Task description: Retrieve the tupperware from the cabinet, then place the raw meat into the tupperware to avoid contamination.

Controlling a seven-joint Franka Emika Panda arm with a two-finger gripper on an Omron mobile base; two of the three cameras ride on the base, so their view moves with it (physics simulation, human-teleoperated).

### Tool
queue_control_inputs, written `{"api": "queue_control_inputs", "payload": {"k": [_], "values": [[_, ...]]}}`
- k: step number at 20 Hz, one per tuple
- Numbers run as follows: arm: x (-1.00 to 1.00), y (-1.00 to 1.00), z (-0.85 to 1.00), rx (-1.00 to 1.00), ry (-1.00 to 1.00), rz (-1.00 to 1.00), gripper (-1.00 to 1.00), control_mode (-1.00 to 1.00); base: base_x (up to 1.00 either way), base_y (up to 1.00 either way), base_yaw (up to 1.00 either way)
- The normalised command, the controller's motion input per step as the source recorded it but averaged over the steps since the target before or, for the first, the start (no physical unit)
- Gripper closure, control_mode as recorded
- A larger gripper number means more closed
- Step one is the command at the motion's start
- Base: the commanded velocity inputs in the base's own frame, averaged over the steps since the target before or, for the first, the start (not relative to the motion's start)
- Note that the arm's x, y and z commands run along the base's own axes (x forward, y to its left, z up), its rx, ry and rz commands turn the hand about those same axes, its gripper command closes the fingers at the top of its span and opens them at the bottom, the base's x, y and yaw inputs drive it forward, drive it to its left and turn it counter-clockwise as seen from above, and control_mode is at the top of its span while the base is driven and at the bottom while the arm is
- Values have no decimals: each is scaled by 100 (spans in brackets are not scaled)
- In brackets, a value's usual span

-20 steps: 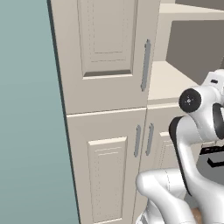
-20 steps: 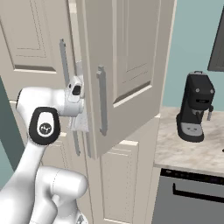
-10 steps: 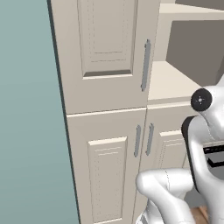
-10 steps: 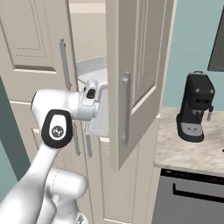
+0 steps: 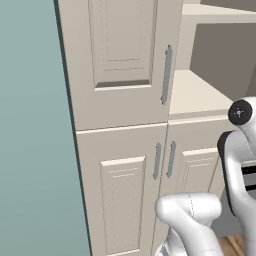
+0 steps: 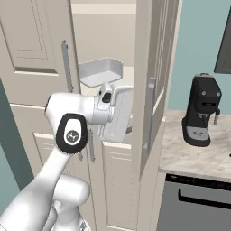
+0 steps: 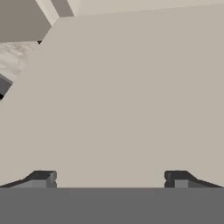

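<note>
Tupperware (image 6: 101,71): you can see it on the shelf inside the cabinet (image 6: 40,49), upper compartment, just right of the closed left door's handle (image 6: 66,66).
Door (image 6: 152,76): the upper right door stands swung out toward you, edge-on in the right base view, between the open shelf and the counter (image 6: 198,155).
Gripper (image 7: 109,179): your jaws are spread wide with nothing between them; they sit close up against a flat beige panel.
Arm (image 6: 85,118): your forearm lies level below the tub, in front of the shelf edge.
Coffee machine (image 6: 202,116): stands on the counter to the right, well apart from the cabinet.
Lower doors (image 5: 124,190): both closed, handles side by side.
Oven (image 6: 194,203): under the counter, near right.
</note>
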Motion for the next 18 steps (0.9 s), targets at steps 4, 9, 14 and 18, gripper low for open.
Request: {"api": "queue_control_inputs", "payload": {"k": [4,9,14,18], "values": [[0,-32,-1,0,0,0,-100,-100,0,0,0],[0,-24,-3,0,0,1,-100,-100,0,0,0],[3,-19,-4,1,0,3,-100,-100,0,0,0],[5,-26,-4,3,0,2,-100,-100,0,0,0]]}}
